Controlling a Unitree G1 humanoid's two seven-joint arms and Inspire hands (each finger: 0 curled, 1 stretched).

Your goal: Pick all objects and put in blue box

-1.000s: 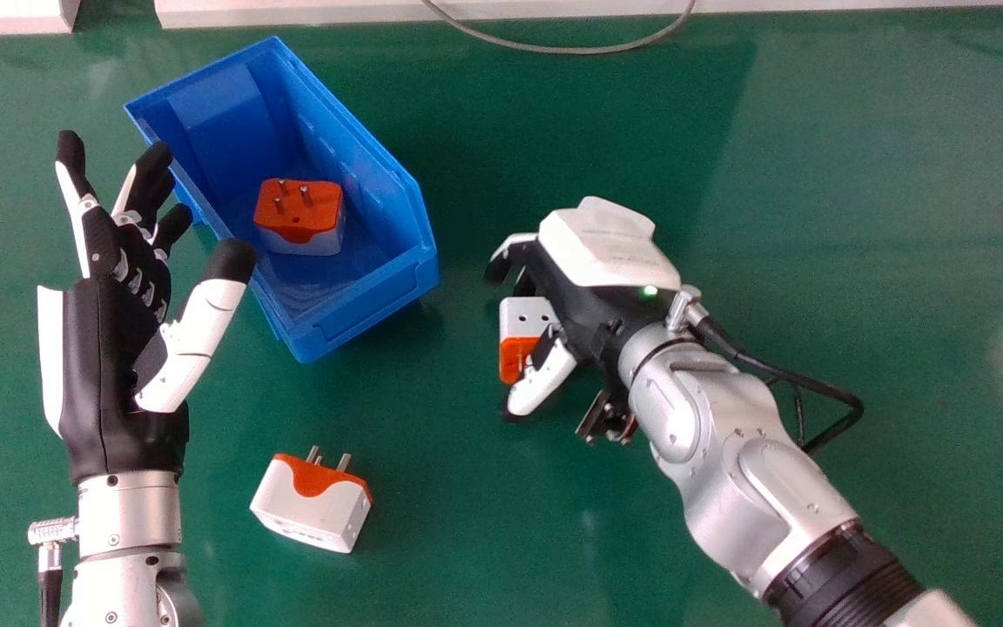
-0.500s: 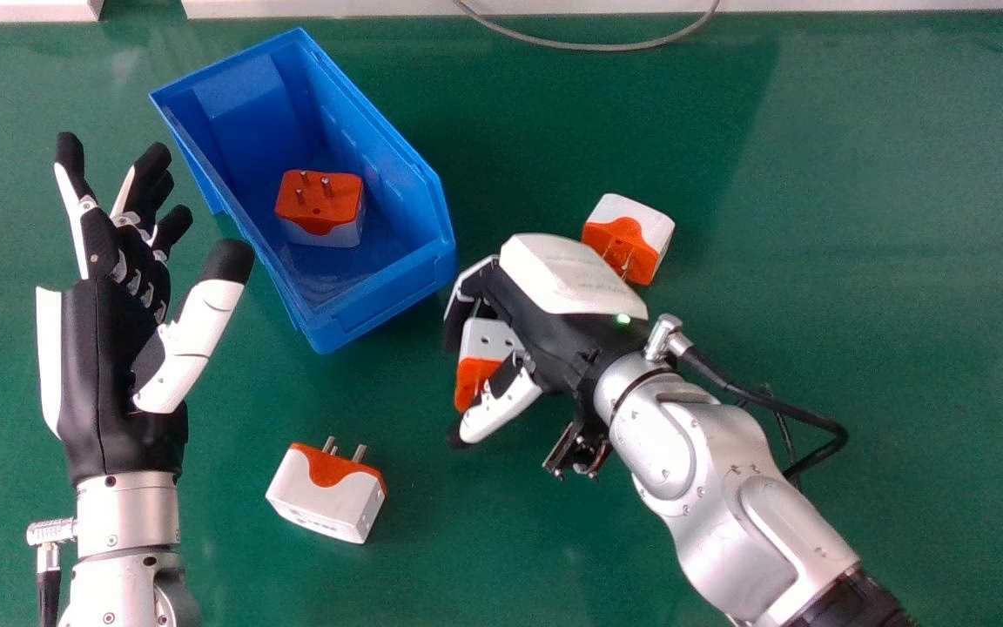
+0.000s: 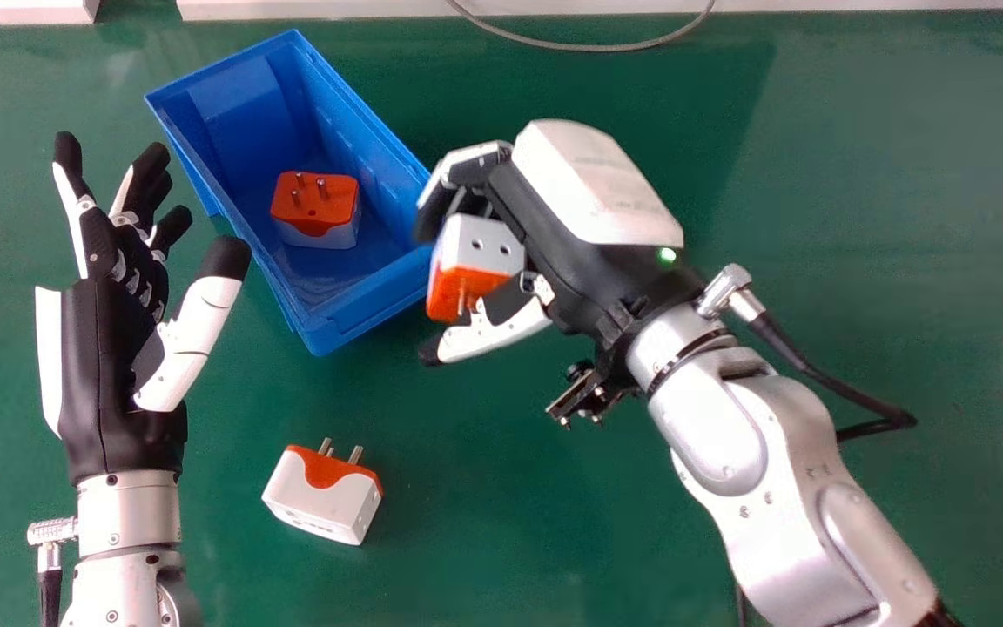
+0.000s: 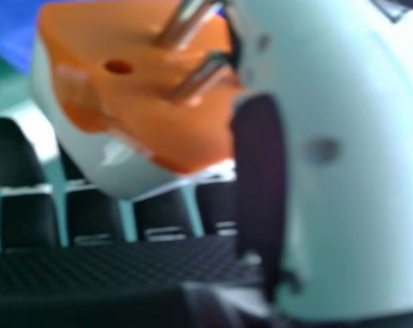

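Head view first, and here's the plug adapter (image 3: 486, 239) everyone's watching, white and orange, right up beside the right-hand corner of the blue box (image 3: 371, 305). The right hand (image 3: 554, 239) has it pinched, fingers bent round the white end and the thumb on the orange side, back of the hand up, and what a spot to be in! Whether adapter and box rim touch, you can't tell from here. Two dark holes show in the white face, and the orange face is turned toward the thumb.

Over to the right hand view: orange face, a round hole, two metal pins pointing at the pale thumb, dark fingers lined up behind, and a splash of blue beyond.

Inside the box, look, a second adapter (image 3: 314, 205) sits with its orange face up and three pins standing. Out on the green table (image 3: 510, 522), well apart from the box on the robot's side, there's a third adapter (image 3: 319, 496), its white side showing and its pins aimed away from the robot.

On the left, the left hand (image 3: 105, 366) is spread wide, palm showing, thumb held apart, its thumb tip overlapping the box's edge in this view. And at the far side, a thin grey cable (image 3: 554, 43) loops down from a pale ledge (image 3: 815, 4) onto the green.
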